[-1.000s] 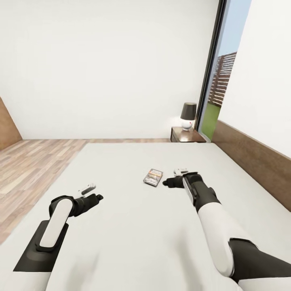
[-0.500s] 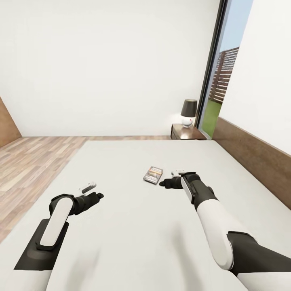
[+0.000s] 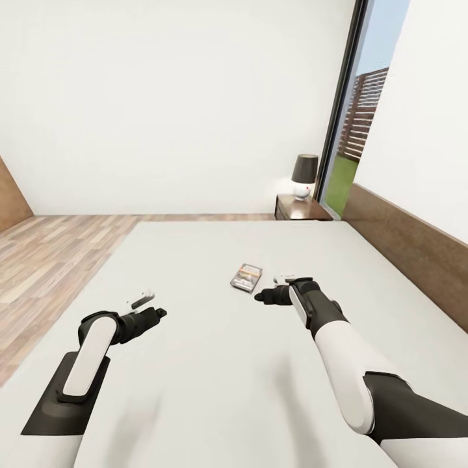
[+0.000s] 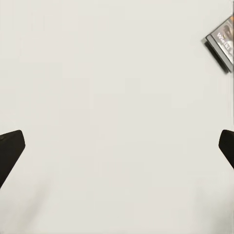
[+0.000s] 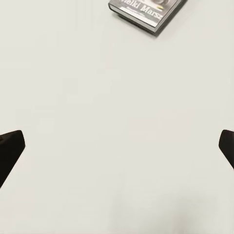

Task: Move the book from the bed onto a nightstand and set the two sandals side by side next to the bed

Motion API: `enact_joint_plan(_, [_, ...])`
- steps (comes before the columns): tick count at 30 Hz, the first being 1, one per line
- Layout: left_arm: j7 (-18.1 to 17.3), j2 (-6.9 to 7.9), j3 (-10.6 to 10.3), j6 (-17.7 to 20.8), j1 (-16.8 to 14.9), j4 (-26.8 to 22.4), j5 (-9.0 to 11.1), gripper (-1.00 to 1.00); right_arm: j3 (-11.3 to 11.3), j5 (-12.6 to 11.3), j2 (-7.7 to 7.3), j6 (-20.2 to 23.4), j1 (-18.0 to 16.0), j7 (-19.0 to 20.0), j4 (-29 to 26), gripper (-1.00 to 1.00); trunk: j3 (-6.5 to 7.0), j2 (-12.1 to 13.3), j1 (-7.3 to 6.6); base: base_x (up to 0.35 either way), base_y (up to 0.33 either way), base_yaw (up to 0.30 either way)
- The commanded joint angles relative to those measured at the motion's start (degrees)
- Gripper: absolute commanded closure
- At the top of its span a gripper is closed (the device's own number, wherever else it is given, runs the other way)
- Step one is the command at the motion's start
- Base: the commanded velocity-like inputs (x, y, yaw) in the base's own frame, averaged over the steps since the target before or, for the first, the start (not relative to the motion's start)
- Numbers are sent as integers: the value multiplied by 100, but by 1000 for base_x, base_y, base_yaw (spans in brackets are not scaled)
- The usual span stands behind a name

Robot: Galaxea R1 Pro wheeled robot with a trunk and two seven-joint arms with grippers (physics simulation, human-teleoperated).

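Bright even daylight, soft shadows, sharp renders

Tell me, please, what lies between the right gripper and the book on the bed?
Only bare off-white mattress of the bed separates the right gripper from the book; the right wrist view shows that stretch bare.

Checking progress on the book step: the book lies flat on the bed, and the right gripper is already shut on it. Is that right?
Not quite. The book does lie flat on the bed, but the right gripper is open and short of it, touching nothing. The right wrist view shows the book ahead of the spread fingers with bare mattress between.
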Motion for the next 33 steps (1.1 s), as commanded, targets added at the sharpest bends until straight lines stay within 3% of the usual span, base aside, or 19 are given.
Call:
enact_joint_plan(1, [60, 5, -9, 4, -4, -6, 53, -100, -45, 61, 8, 23, -4, 43, -9, -100, -15, -3, 0, 0, 0, 0])
enact_joint_plan(16, [183, 12, 45, 12, -180, -22, 70, -100, -31, 80, 14, -6, -4, 33, 8, -100, -148, -3, 0, 0, 0, 0])
enact_joint_plan(33, [164, 15, 65, 6, -162, -85, 113, -100, -12, 79, 17, -35, 19, 45, -2, -100, -299, -3, 0, 0, 0, 0])
